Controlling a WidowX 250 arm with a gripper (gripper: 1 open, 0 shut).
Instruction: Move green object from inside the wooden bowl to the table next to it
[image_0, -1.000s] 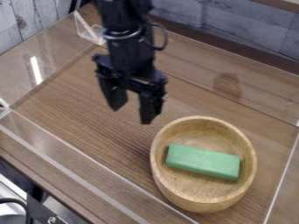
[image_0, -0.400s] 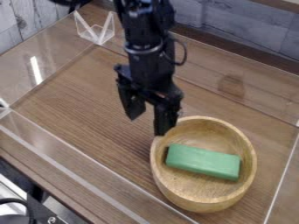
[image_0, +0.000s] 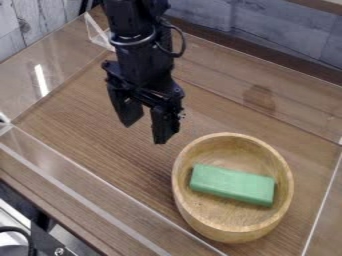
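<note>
A flat bright green block lies inside the round tan wooden bowl at the lower right of the brown wood-grain table. My black gripper hangs open above the tabletop, up and to the left of the bowl's rim, clear of it. Nothing sits between its two fingers. The block lies untouched, slightly angled, across the bowl's middle.
Low clear acrylic walls run along the table's front and left edges, and another stands at the right. Bare wood-grain surface lies to the left of and behind the bowl. A pale planked wall rises at the back.
The gripper swung right toward the bowl's rim, then moved back left and slightly up. It stayed open throughout. The green block has not moved.
</note>
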